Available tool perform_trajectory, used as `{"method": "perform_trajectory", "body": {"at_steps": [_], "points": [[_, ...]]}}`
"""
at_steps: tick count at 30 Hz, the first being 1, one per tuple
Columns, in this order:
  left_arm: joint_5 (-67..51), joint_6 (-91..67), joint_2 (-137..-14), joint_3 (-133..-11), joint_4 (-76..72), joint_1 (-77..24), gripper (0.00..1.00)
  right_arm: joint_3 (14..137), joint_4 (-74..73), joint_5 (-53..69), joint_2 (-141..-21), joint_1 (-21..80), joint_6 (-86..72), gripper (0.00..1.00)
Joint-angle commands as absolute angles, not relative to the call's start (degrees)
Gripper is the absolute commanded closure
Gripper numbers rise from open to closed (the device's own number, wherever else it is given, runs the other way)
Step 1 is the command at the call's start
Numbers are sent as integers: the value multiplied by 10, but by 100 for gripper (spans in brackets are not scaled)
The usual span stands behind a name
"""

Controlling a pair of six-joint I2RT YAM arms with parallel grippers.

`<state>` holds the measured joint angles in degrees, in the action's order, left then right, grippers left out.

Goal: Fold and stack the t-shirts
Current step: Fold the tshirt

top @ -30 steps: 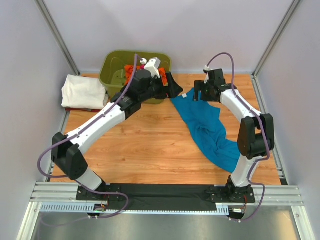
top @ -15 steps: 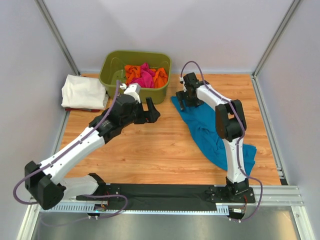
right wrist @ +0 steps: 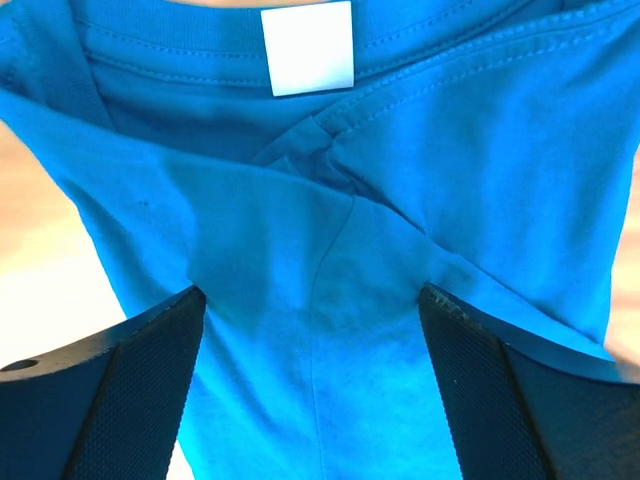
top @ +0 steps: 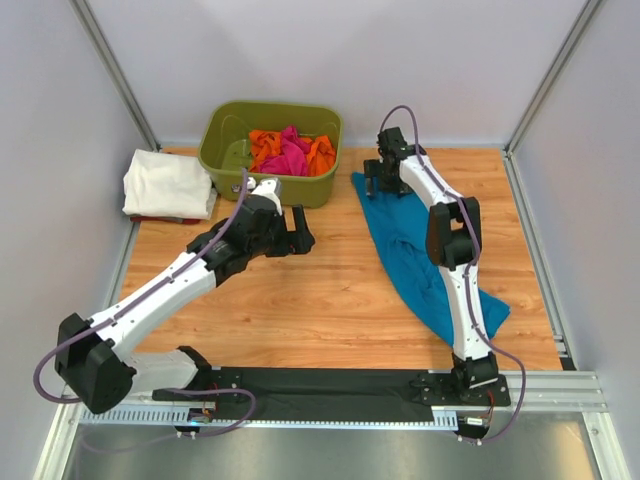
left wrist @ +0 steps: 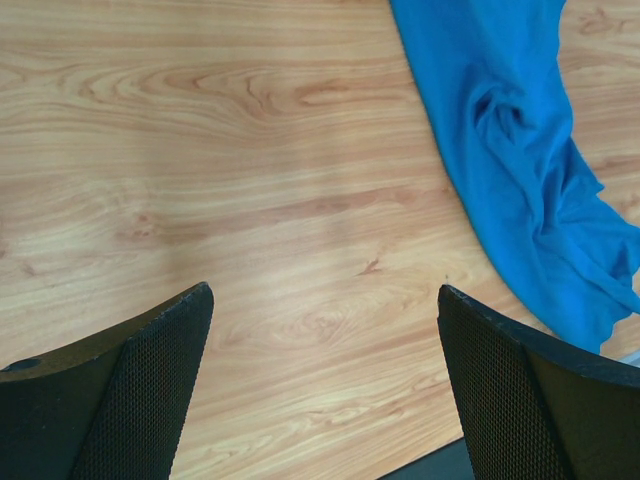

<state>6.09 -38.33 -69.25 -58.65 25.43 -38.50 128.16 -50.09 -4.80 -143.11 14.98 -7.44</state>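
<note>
spread t-shirt (top: 400, 240) lies right on table (top: 300, 300); tub (top: 325, 185) holding crumpled t-shirts (top: 288, 152) behind; folded t-shirt (top: 165, 182) left of tub.

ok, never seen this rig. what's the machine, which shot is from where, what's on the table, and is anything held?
Two robot arms are bolted at the near edge of a wooden table. The wide picture comes from a fixed camera above and behind them; the two close ones come from a camera on each wrist, its black fingers at the bottom. On the table: a teal-blue t-shirt lying rumpled, a white t-shirt folded far left, and an olive-green tub holding pink and orange t-shirts. Nothing is held. The left pincer is open over bare wood; the right pincer is open over the teal shirt's collar, by its white label.
</note>
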Motion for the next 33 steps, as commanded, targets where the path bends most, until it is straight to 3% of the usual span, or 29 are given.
{"method": "perform_trajectory", "body": {"at_steps": [1,7,11,15,19,25,29,33], "points": [[45,-371,-717,-604,240,-382,1,1338,-482,-47,-1469,127,-112,9],[9,-353,-776,-631,224,-382,1,1411,-445,-53,-1517,111,-155,2],[-39,-342,-797,-635,200,-383,2,1455,-445,18,-1518,79,-168,0],[-51,-329,-816,-636,166,-406,2,1420,-434,19,-1385,77,-121,0],[-23,-328,-859,-678,135,-466,2,1322,-420,-40,-1207,77,-100,0],[36,-338,-999,-824,125,-569,4,1063,-476,-163,-927,47,-169,0],[92,-354,-1097,-907,113,-639,4,879,-539,-228,-747,-36,-240,0],[129,-423,-1178,-1017,161,-688,4,736,-589,-198,-621,-152,-284,0]]}}
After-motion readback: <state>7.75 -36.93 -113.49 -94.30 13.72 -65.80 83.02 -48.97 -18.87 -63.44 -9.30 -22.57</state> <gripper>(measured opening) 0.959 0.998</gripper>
